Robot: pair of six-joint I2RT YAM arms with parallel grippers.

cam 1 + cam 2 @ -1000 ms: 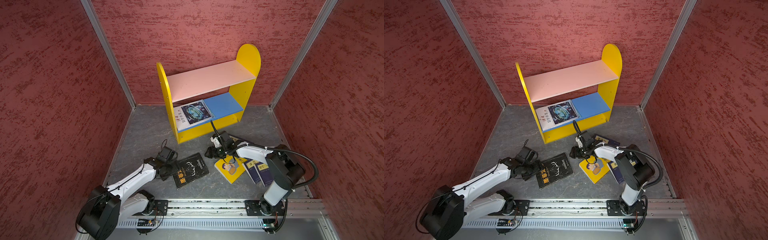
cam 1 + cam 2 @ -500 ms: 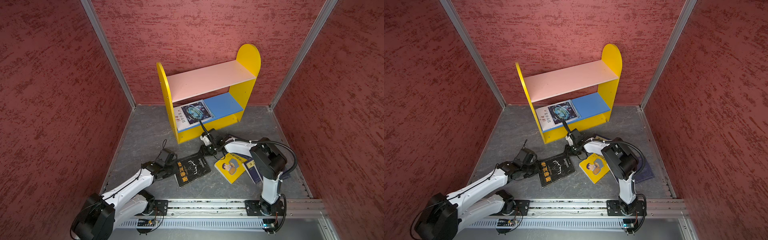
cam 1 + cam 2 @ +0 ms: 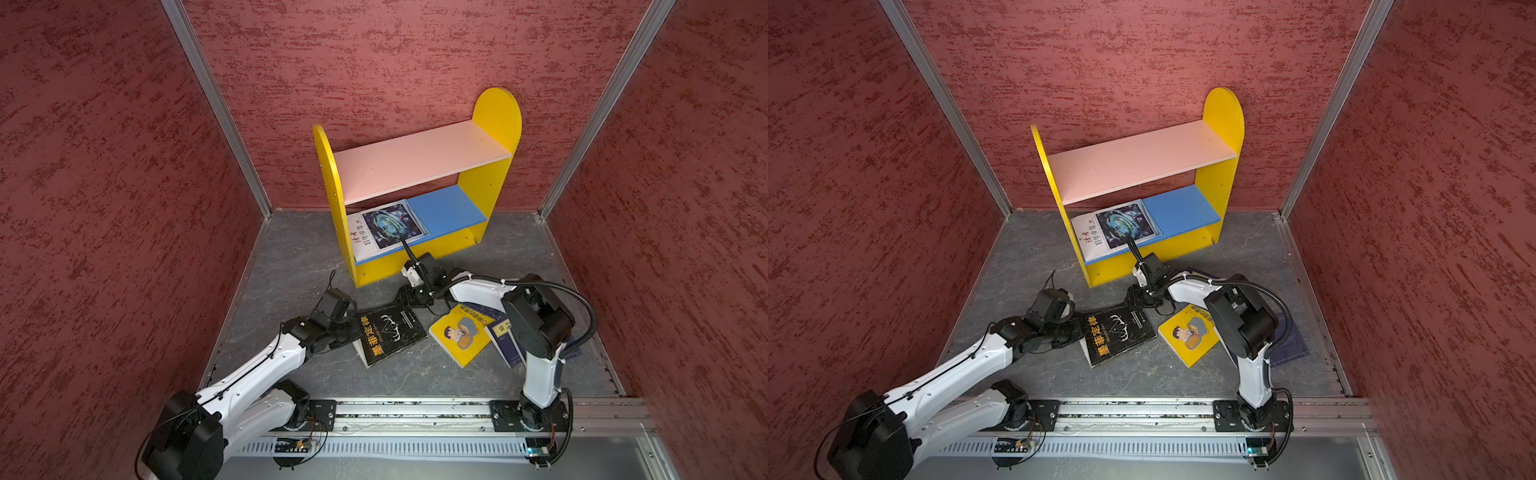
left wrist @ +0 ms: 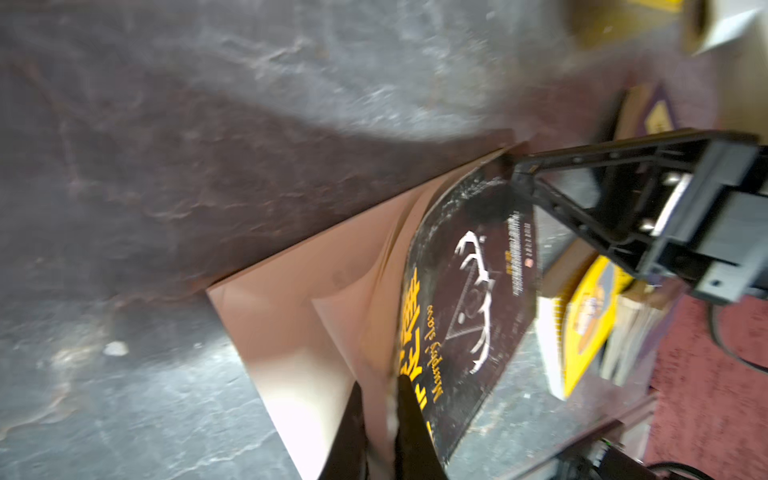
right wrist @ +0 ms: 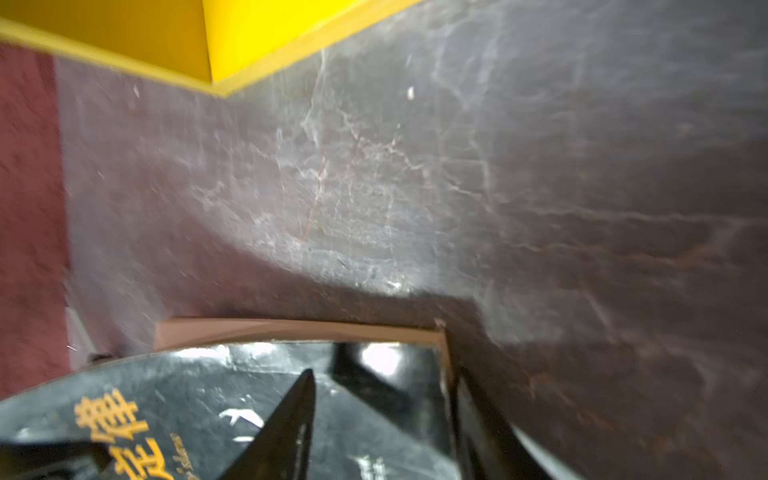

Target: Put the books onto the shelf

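One black book (image 3: 392,332), pinched at nine o'clock by the left gripper (image 4: 379,388), right gripper (image 5: 384,372) spread apart, next needs lifting onto the shelf (image 3: 419,166).

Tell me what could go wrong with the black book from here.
1. The left claw is shut on the black book by only its cover and perhaps a few leaves. The other pages fan away, so lifting may tear it or let it flop open.
2. The right claw straddles the opposite corner with jaws apart. A late or uneven grip could bend the already bowed cover.
3. The yellow book lies close beside it, and a swing might shove it.
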